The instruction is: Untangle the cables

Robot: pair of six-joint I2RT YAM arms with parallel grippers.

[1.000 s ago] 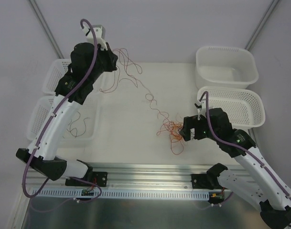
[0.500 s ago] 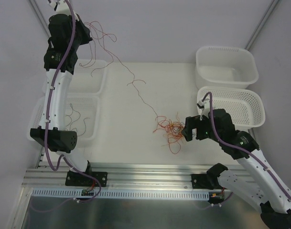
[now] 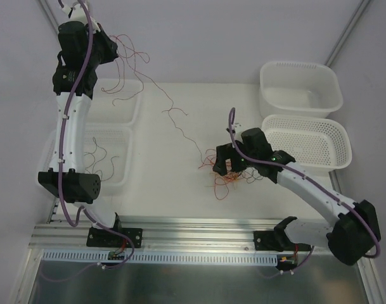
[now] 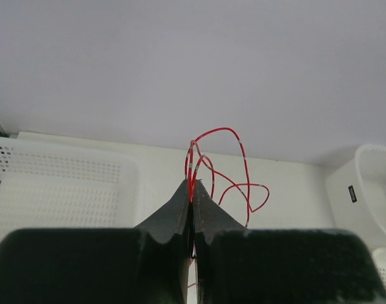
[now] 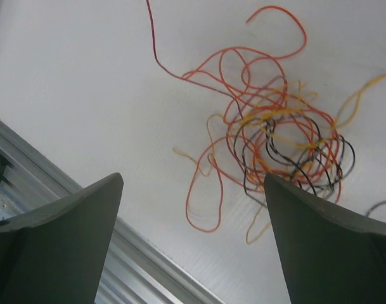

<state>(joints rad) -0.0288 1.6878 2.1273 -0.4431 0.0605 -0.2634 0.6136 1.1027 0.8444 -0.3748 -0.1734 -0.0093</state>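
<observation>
White surface (image 3: pixel 161 190) fills your overhead view, where the left pincer (image 3: pixel 110 45) is held high at the far left above the baskets (image 3: pixel 132 111) with a red cable (image 3: pixel 132 60) dangling from it. One thin strand runs down to the knot of cables (image 3: pixel 229 172) lying mid-surface under your right pincer (image 3: pixel 223 168). From the left wrist you see that pincer (image 4: pixel 192 190) pressed tight together on the red cable (image 4: pixel 234 161), which loops out past the tips. From the right wrist your pincer (image 5: pixel 193 180) gapes wide with nothing in it, the orange, yellow and black cables (image 5: pixel 284 136) heaped on the surface just beyond.
</observation>
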